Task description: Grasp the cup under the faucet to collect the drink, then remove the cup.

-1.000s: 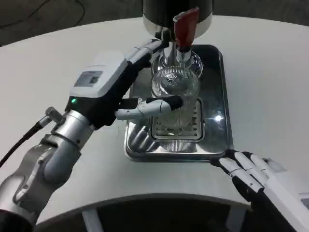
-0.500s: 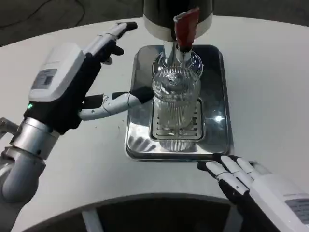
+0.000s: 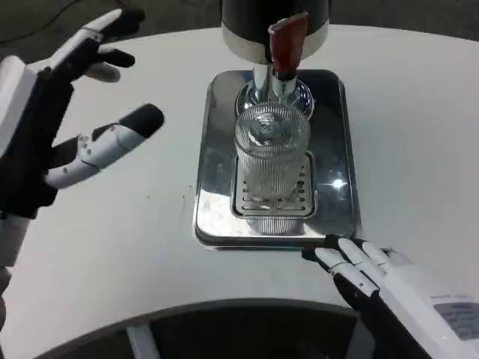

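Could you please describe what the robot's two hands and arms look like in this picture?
The left hand has a white back, a black palm section and white fingers with black tips. The right hand has white and black fingers and a white back bearing a small printed label.

You are seeing the left hand (image 3: pixel 52 142) showing a white back, a black palm side and white fingers ending in black tips | you are seeing the right hand (image 3: pixel 374 277) wearing a white shell with a small printed label, black underneath, fingers white
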